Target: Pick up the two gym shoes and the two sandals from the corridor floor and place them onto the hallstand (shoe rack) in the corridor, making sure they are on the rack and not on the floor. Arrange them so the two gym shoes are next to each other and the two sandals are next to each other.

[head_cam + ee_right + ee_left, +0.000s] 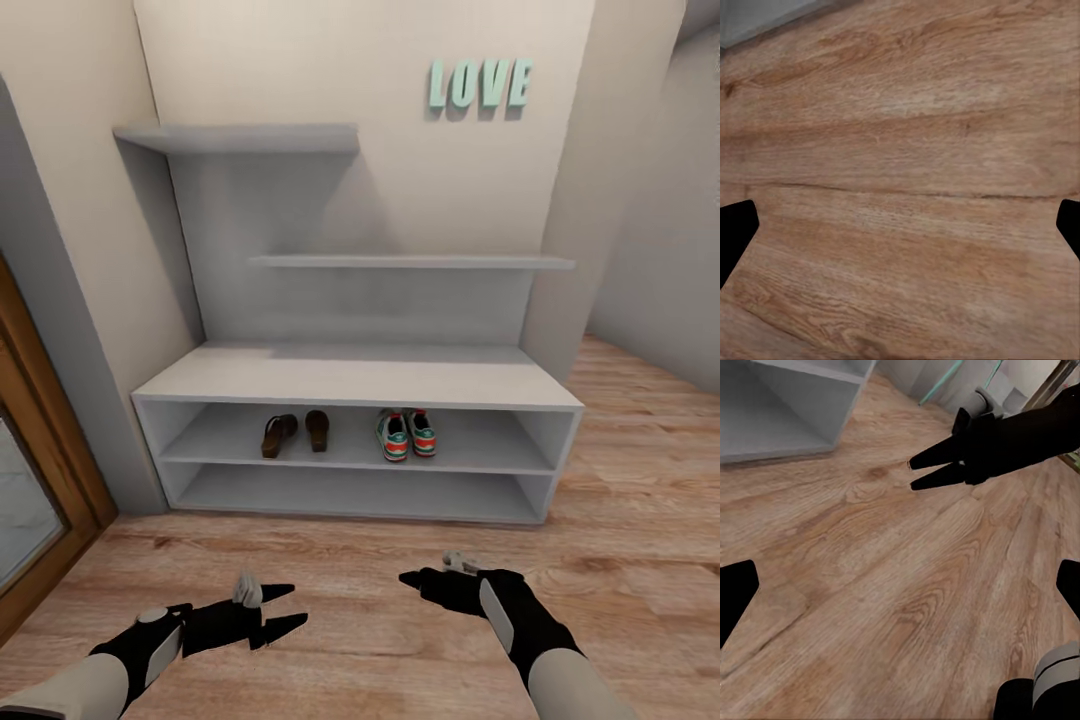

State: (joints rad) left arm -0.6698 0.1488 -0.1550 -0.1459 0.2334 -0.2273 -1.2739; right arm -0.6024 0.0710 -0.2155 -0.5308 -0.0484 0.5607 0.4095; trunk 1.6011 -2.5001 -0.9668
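While both arms hover low over the corridor floor (620, 480), the left gripper (278, 610) and right gripper (415, 580) hold nothing, jaws apart. Beyond, on the hallstand's (360, 378) upper shelf, the two sandals (295, 432) sit beside the two gym shoes (406, 435).

Both arms look the same — pale grey at the forearm, then black toward the end. The left gripper (285, 610) has two black pointy fingers, like little beaks. A small grey knob sits on top of its wrist, and a grey strip runs along its side. The right gripper (412, 579) is black too — with its own grey knob and a long grey strip.
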